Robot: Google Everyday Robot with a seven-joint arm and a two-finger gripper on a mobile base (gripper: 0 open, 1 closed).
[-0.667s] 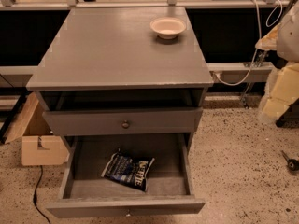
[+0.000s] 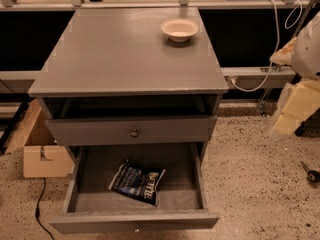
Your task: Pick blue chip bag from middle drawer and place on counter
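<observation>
Lab-like test space: speckled floor (image 2: 250,184), loose cables (image 2: 276,34), cardboard box (image 2: 45,161) beside drawer cabinet (image 2: 100,131); hand (image 2: 295,106) at right edge.

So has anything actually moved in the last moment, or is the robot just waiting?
Hardly. The gripper, at the right edge beside the cabinet, seems to have dipped slightly down and leftward; it is nowhere near the bag. The blue chip bag lies unmoved in the open middle drawer, and the white bowl stays on the counter.

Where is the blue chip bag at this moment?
The bag lies in the open middle drawer, near its centre; the gripper hangs right of the cabinet.
</observation>
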